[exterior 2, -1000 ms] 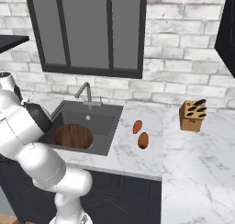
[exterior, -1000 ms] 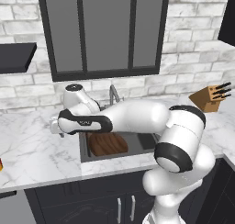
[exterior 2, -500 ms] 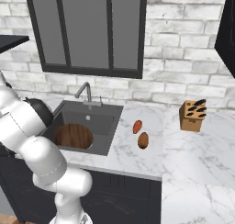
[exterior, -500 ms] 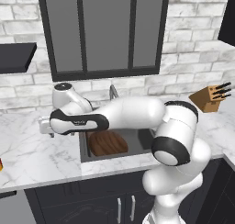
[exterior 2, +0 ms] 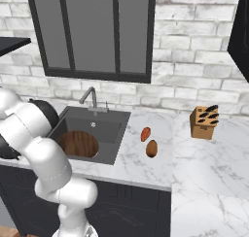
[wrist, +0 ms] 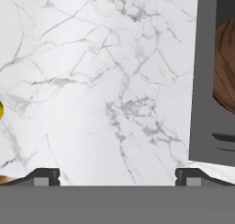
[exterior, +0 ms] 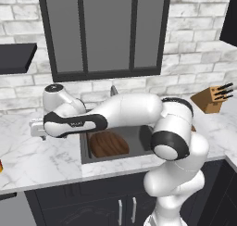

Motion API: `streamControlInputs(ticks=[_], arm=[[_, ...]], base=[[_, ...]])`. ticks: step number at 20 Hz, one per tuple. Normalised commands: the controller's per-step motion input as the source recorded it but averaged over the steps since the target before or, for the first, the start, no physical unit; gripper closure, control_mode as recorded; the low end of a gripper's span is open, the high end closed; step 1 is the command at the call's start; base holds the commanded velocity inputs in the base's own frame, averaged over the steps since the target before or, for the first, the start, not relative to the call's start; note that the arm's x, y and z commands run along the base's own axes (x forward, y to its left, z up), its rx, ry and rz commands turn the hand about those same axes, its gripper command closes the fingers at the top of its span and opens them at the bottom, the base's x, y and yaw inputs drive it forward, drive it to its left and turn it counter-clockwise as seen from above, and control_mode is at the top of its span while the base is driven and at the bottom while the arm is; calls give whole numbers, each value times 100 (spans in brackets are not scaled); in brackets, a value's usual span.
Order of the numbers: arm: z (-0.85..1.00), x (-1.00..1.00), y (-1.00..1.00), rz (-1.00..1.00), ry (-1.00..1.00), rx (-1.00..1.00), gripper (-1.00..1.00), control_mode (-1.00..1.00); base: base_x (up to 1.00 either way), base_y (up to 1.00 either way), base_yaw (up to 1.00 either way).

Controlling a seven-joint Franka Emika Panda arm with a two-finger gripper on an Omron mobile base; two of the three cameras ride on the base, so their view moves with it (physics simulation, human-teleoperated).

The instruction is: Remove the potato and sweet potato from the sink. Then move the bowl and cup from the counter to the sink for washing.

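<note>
Left of the sink (exterior: 139, 138), my tool (wrist: 117, 175) hangs spread and empty over bare bench (wrist: 92, 81). That yellow sliver (wrist: 1, 111) is probably the cup: light, rigid, smooth; I'd pinch its sides midway.

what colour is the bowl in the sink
Dark brown wood with visible grain; the bowl shows best in the left base view, lying in the sink.

No text, label, brand, number or sign can be read anywhere; the small marking on my arm is too blurred to read.
</note>
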Motion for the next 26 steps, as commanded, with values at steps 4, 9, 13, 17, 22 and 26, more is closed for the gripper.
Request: streamControlInputs(ticks=[4, 9, 13, 17, 22, 26], arm=[[5, -2, 25, 0, 0, 0, -100, -100], [8, -4, 26, 0, 0, 0, -100, -100], [11, -6, 28, 0, 0, 0, -100, -100], [10, -3, 26, 0, 0, 0, -100, -100], [7, -1, 27, 0, 0, 0, -100, -100], [5, 0, 28, 0, 0, 0, -100, -100]], base=[[0, 0, 0], [0, 0, 0], [0, 0, 0], [0, 0, 0], [0, 0, 0], [0, 0, 0]])
